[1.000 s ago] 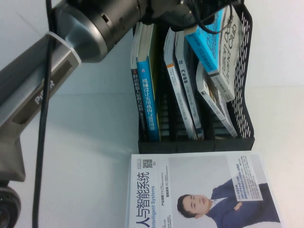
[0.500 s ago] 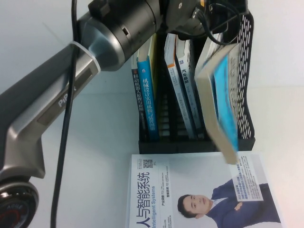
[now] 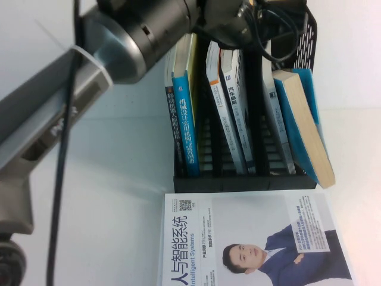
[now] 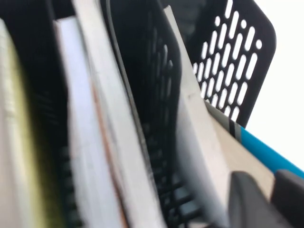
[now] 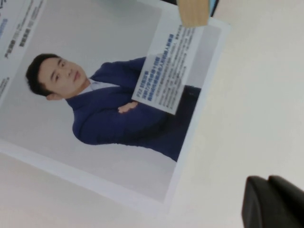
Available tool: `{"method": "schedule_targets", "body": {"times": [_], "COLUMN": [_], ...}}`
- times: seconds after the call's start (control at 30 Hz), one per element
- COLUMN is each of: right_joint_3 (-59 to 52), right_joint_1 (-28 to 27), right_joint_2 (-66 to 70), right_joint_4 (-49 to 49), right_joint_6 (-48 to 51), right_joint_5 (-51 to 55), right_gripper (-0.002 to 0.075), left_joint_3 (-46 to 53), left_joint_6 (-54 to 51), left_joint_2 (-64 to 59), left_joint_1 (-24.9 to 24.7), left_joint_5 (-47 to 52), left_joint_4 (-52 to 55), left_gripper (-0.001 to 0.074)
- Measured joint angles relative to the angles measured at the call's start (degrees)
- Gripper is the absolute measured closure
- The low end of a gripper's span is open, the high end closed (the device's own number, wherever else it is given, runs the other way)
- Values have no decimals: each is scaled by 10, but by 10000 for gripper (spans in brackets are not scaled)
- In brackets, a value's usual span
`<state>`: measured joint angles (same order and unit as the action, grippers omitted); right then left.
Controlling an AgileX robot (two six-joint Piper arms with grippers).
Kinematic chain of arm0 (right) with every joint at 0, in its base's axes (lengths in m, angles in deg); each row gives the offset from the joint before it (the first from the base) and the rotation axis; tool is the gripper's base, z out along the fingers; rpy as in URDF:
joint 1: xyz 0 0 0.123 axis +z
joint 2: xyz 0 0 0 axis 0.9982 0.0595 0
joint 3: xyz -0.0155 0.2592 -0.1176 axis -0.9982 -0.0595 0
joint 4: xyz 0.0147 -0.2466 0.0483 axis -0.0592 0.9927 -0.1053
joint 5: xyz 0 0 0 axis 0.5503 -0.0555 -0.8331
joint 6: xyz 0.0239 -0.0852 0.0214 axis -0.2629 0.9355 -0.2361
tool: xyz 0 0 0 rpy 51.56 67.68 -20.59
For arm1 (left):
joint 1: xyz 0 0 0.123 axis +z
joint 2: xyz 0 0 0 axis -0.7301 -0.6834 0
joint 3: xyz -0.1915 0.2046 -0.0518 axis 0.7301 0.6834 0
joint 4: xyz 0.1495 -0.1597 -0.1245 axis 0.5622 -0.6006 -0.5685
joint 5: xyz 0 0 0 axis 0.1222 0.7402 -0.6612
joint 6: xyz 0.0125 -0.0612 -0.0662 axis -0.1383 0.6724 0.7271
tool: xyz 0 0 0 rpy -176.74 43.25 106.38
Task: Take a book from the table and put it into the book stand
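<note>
The blue-covered book [image 3: 302, 122] stands on edge in the right slot of the black book stand [image 3: 238, 182], leaning right, tan page edge up. Its front corner sticks out past the stand's front wall. In the left wrist view its page edge [image 4: 237, 147] and blue cover [image 4: 266, 149] lie beside the mesh side [image 4: 232, 61]. My left gripper [image 4: 272, 184] hovers over the book's top in the right slot, its fingers almost together and empty. My right gripper [image 5: 268, 183] is shut and empty above the white table [image 5: 247, 95]. The book's corner also shows in that view [image 5: 192, 12].
A white book with a suited man's portrait [image 3: 250, 238] lies flat on the table [image 3: 107, 179] just in front of the stand. Other books fill the left slot [image 3: 184, 119] and middle slot [image 3: 229, 107]. A grey book [image 3: 271, 113] leans beside the blue one.
The blue book swung down from flat above the stand, through hanging upright, into the right slot. My left arm stayed over the stand's top and let the book go.
</note>
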<state>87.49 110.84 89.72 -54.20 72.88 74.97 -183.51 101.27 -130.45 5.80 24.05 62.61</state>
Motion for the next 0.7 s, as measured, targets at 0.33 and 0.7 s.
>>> {"method": "schedule_targets", "body": {"times": [0.33, 0.7], "right_joint_3": [-187, -264], "right_joint_1": [1, 1], "right_joint_2": [2, 75], "right_joint_4": [-102, -122], "right_joint_6": [155, 195], "right_joint_5": [-274, -472], "right_gripper": [729, 729], "left_joint_3": [9, 321], "left_joint_6": [-66, 24], "left_joint_2": [104, 334], "left_joint_1": [0, 1], "left_joint_5": [104, 53], "left_joint_4": [50, 109], "left_gripper": [732, 736]}}
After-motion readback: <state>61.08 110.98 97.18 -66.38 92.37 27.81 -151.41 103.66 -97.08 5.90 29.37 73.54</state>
